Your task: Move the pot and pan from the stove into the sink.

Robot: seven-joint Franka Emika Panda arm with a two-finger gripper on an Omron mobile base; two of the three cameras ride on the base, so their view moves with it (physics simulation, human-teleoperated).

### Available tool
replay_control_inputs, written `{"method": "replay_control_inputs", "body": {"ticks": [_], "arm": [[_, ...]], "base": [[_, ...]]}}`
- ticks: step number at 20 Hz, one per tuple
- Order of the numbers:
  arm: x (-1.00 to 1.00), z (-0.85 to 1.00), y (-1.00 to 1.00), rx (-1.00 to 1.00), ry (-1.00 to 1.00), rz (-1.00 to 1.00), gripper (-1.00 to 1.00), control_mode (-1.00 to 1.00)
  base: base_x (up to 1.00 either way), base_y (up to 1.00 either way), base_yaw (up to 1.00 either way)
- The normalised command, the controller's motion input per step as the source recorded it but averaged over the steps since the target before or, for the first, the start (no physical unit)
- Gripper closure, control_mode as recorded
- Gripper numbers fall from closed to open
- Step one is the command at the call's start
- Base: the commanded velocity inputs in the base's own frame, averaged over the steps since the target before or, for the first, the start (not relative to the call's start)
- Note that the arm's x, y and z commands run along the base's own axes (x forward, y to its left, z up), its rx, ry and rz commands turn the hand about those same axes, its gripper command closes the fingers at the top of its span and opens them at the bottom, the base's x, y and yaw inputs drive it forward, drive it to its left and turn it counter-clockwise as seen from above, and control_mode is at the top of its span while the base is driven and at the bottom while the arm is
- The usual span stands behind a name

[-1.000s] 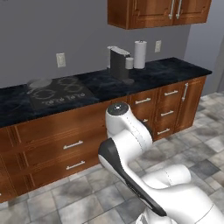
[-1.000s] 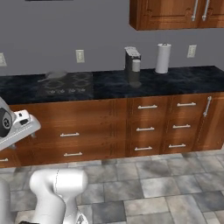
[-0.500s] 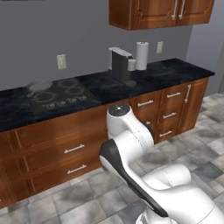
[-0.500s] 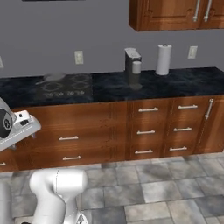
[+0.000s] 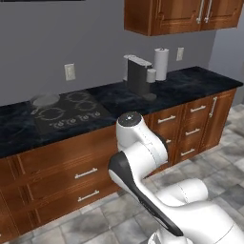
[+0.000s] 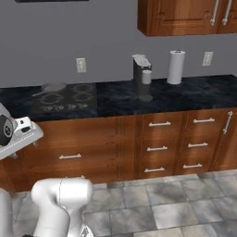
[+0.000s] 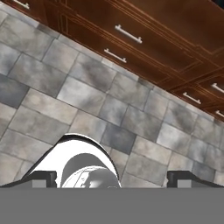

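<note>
Black stone makes the tabletop (image 5: 190,83), and the stove (image 5: 66,114) is set flat into it. The stove is our landmark. Its white ring marks and its front row of small knobs show, but no words or brand names can be read on anything here.

On the back left corner of the stove sits the pan (image 5: 45,99), low and grey; in the right base view the pan (image 6: 52,87) sits at the same back left spot, with its thin handle pointing left. A dark coffee machine (image 5: 138,75) stands on the tabletop to the right of the stove, and a white paper roll (image 5: 161,64) stands further right of it. A wall socket (image 5: 70,72) is on the grey wall behind the stove. Brown drawers (image 5: 86,174) are below the stove.

In the hand view, the fingers (image 7: 43,179) are spread wide apart, holding nothing, above the grey floor tiles (image 7: 83,96).

Since half a second ago, both base views have slid a little, so the base is moving. The pan has stayed in its place on the stove.
</note>
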Motion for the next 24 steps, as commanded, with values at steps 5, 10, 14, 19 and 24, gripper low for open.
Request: {"method": "replay_control_inputs", "body": {"ticks": [5,10,14,19,24], "arm": [[0.00,0.00,0.00,0.00,0.00,0.00,-1.00,1.00],[0.00,0.00,0.00,0.00,0.00,0.00,-1.00,1.00],[0.00,0.00,0.00,0.00,0.00,0.00,-1.00,1.00],[0.00,0.00,0.00,0.00,0.00,0.00,-1.00,1.00],[0.00,0.00,0.00,0.00,0.00,0.00,-1.00,1.00]], "base": [[0.51,0.41,-0.02],[0.52,0.44,0.00],[0.48,0.37,0.00],[0.47,0.28,0.04],[0.46,0.25,0.08]]}}
